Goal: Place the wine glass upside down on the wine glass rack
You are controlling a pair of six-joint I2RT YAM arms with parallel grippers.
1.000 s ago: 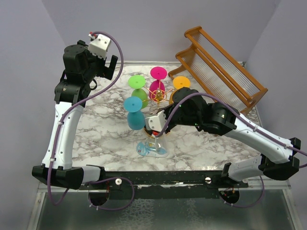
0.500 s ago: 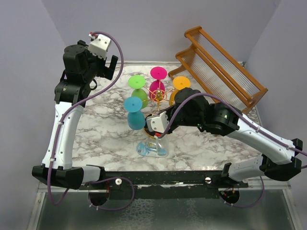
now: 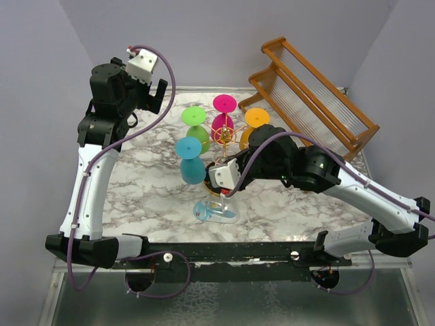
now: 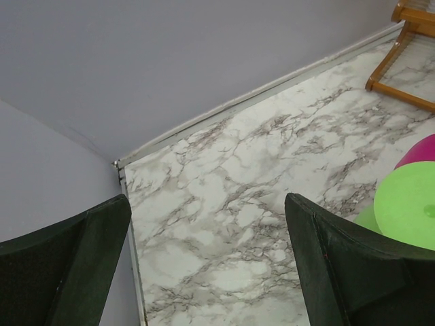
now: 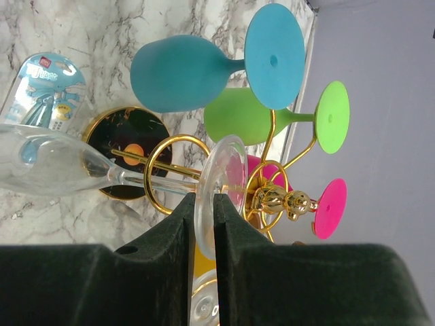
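Wine glass, clear and inverted, hangs at the gold rack, its stem crossing a ring arm just beside the blue glass. The right gripper pinches its foot edge-on. The stem should probably be seated fully in the ring, without knocking neighbours, before release. The left gripper is spread wide and empty over the table.

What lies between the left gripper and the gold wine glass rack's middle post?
From the left gripper, the top view shows bare marble table, then the green wine glass hanging upside down on the rack.
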